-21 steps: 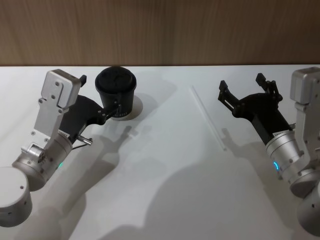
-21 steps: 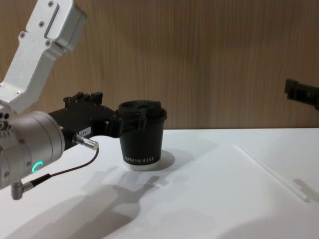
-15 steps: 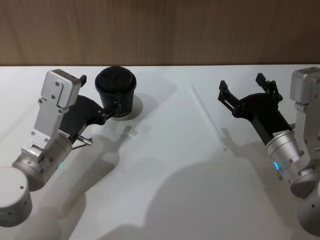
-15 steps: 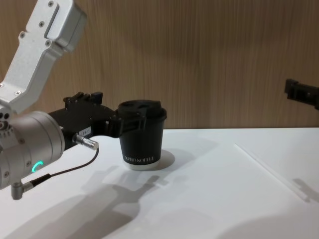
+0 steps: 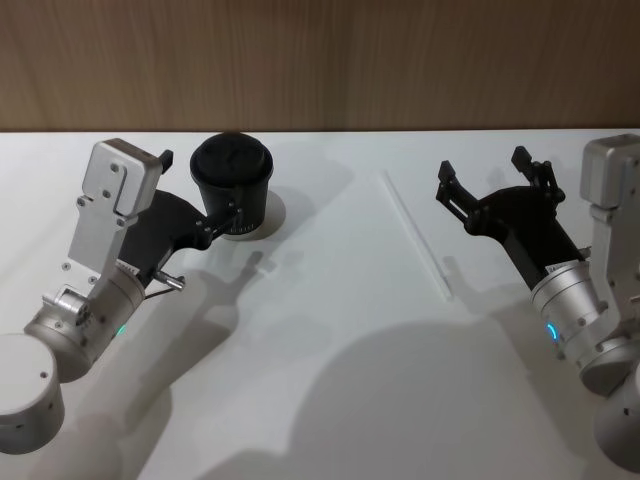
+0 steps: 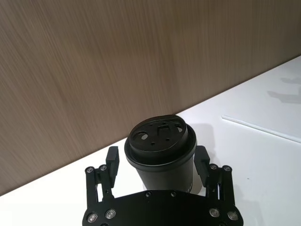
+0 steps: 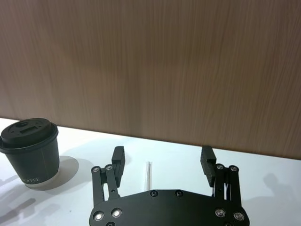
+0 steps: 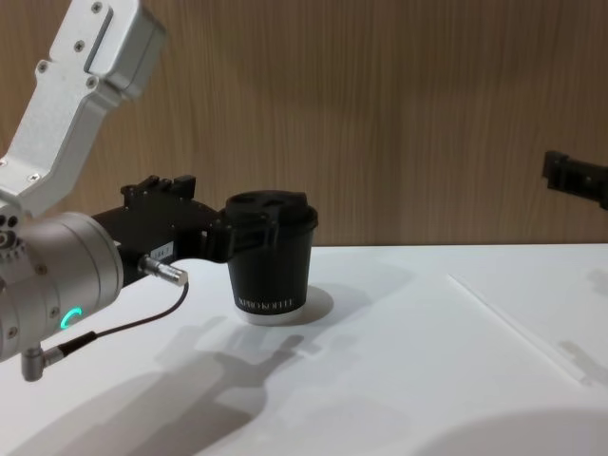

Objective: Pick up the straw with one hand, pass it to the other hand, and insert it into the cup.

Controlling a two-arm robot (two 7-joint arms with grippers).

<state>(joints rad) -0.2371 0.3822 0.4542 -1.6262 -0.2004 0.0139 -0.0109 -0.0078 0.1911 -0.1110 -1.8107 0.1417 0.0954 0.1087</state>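
The black lidded cup stands upright at the table's back left. My left gripper is open, one finger on each side of the cup, with gaps showing in the left wrist view. The thin white straw lies flat on the table right of centre. My right gripper hovers just right of the straw's far end, open and holding nothing. In the right wrist view the straw lies on the table between and below the fingers, and the cup stands farther off. The chest view shows the cup and the straw.
A wooden wall runs along the back of the white table. A black cable with a metal plug hangs from my left wrist near the cup. Open tabletop lies between the cup and the straw.
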